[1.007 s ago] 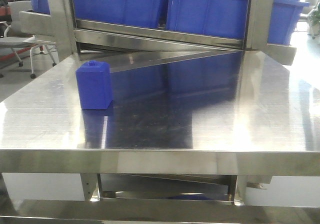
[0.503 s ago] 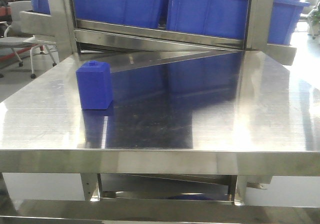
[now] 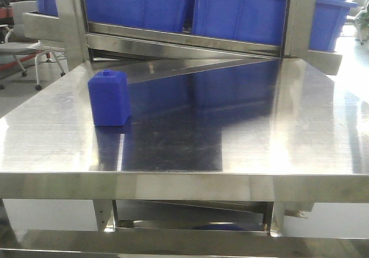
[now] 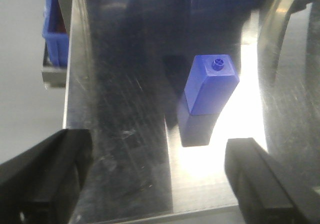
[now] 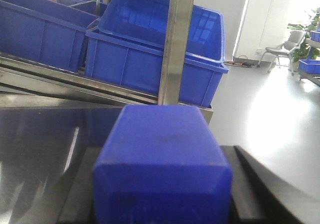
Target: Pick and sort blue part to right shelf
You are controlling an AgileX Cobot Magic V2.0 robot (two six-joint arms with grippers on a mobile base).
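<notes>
A blue part (image 3: 108, 99), a small block with a knob on top, stands upright on the left side of the steel table (image 3: 259, 125). In the left wrist view the same part (image 4: 210, 86) stands ahead of my left gripper (image 4: 157, 176), which is open, empty and near the table's front edge. My right gripper (image 5: 161, 156) is shut on a second blue part (image 5: 162, 134), which fills the gap between its black fingers (image 5: 250, 184). It faces the shelf's blue bins. Neither gripper shows in the front view.
Blue bins (image 3: 242, 10) sit on a sloped steel shelf behind the table, with steel posts (image 3: 297, 16) between them. In the right wrist view a post (image 5: 177, 44) stands before a blue bin (image 5: 150, 49). Office chairs (image 3: 17, 50) stand on the floor at left.
</notes>
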